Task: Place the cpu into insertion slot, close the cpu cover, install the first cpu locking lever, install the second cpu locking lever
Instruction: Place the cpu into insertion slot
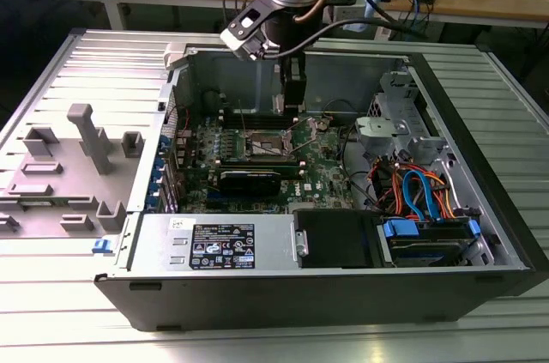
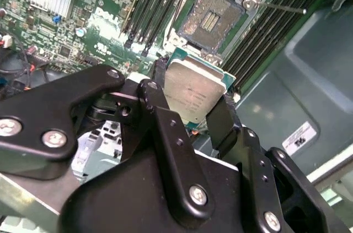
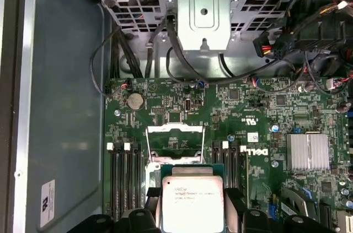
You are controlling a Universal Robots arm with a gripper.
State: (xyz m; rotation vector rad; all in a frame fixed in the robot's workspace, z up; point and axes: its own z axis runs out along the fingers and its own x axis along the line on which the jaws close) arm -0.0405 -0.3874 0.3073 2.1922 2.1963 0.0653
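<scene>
Tool (image 2: 190, 105) clamped on cpu (image 2: 194, 87), near insertion slot (image 2: 212, 18) on motherboard (image 3: 248, 109) inside open case (image 1: 343, 299).

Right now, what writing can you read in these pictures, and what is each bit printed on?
Little I can quote.
cpu, held by the gripper: fine print on its top, too small.
power supply label: too small.
case sticker: blurred.
board lettering: a white maker's mark, upright, reading DELL.
</scene>
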